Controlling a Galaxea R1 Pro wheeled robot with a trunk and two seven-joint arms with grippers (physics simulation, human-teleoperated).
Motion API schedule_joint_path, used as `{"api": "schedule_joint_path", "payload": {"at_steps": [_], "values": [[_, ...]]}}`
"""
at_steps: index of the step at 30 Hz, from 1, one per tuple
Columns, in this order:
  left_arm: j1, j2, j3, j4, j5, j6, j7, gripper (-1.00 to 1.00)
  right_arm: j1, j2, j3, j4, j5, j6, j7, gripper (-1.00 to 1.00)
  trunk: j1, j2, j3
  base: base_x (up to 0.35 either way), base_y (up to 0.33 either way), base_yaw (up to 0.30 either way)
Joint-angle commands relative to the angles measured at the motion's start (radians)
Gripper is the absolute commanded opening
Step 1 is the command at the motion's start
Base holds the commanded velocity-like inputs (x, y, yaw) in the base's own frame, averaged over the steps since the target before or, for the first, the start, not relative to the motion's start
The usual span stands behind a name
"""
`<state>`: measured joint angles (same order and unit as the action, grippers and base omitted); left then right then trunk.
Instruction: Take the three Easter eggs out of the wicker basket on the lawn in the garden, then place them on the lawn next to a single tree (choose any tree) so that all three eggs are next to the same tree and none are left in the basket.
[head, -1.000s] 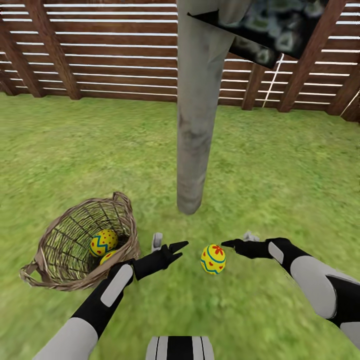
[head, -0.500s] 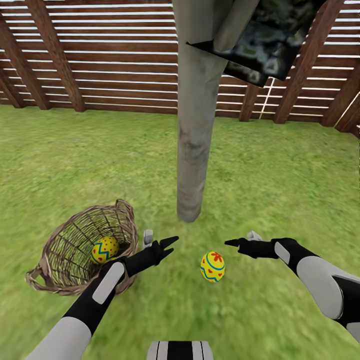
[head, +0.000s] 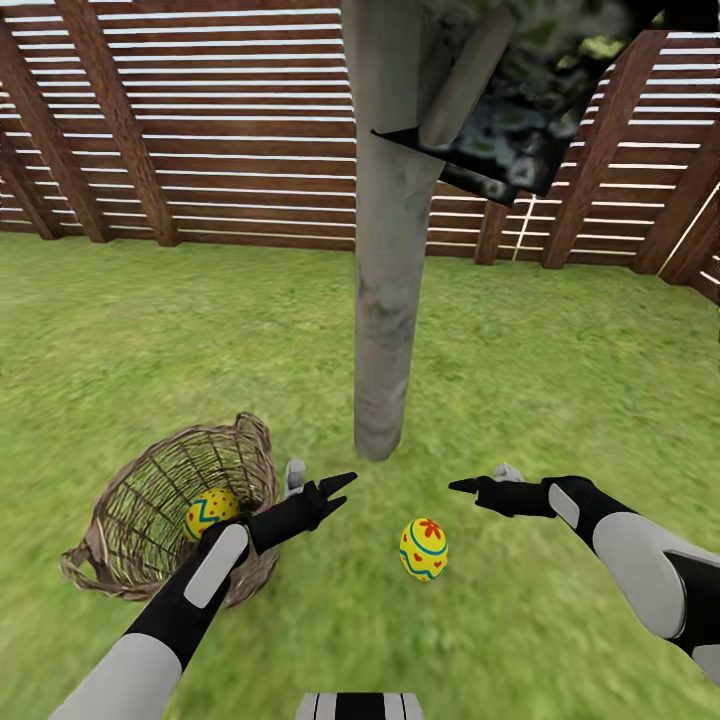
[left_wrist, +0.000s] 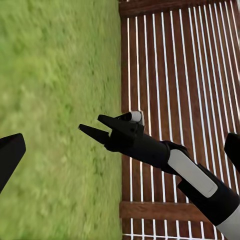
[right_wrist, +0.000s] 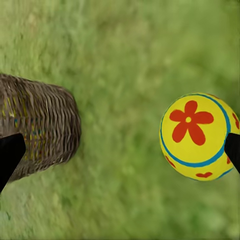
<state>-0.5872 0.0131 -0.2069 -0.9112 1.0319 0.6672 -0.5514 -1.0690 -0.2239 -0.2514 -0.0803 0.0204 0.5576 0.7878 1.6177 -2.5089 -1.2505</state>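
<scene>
One yellow Easter egg (head: 424, 549) with a red flower and blue bands lies on the lawn (head: 560, 380), close in front of the tree's pale trunk (head: 388, 300). The right wrist view has this egg (right_wrist: 197, 135) between its dark fingertips (right_wrist: 10, 155). The wicker basket (head: 130, 490) stands to the left on the grass, tilted, with an egg (head: 210, 512) inside, partly hidden by my left forearm. My left gripper (head: 335, 487) hovers open beside the basket's right rim. Open as well, my right gripper (head: 465, 487) hangs above and to the right of the lawn egg, holding nothing.
A brown slatted fence (head: 200, 150) closes the garden behind the tree. A dark leaf clump (head: 520, 110) hangs at the upper right of the trunk. In the right wrist view, the basket's woven wall (right_wrist: 40, 125) stands left of the egg. Open grass spreads around the trunk.
The whole picture has shifted downward, so the camera has moved. Both arms keep their pose, both grippers stay open. The lawn egg rests in the same spot by the trunk.
</scene>
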Motion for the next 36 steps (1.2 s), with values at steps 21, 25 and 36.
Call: {"api": "schedule_joint_path", "payload": {"at_steps": [21, 25, 36], "values": [[0.000, 0.001, -0.002, 0.000, 0.007, 0.005, 0.001, 1.00, 0.000, 0.004, -0.005, 0.001, 0.001, 0.007, 0.001, 1.00, -0.010, 0.005, 0.081, 0.000, 0.000, 0.208], [0.000, 0.001, -0.002, 0.000, 0.007, 0.005, 0.001, 1.00, 0.000, 0.006, -0.005, 0.001, 0.001, 0.007, 0.001, 1.00, -0.011, 0.006, 0.096, 0.000, 0.000, 0.285], [-0.001, 0.001, -0.002, 0.000, 0.007, 0.005, 0.001, 1.00, 0.000, 0.008, -0.005, 0.003, 0.001, 0.004, -0.002, 1.00, -0.016, 0.008, 0.139, 0.000, 0.000, 0.285]]}}
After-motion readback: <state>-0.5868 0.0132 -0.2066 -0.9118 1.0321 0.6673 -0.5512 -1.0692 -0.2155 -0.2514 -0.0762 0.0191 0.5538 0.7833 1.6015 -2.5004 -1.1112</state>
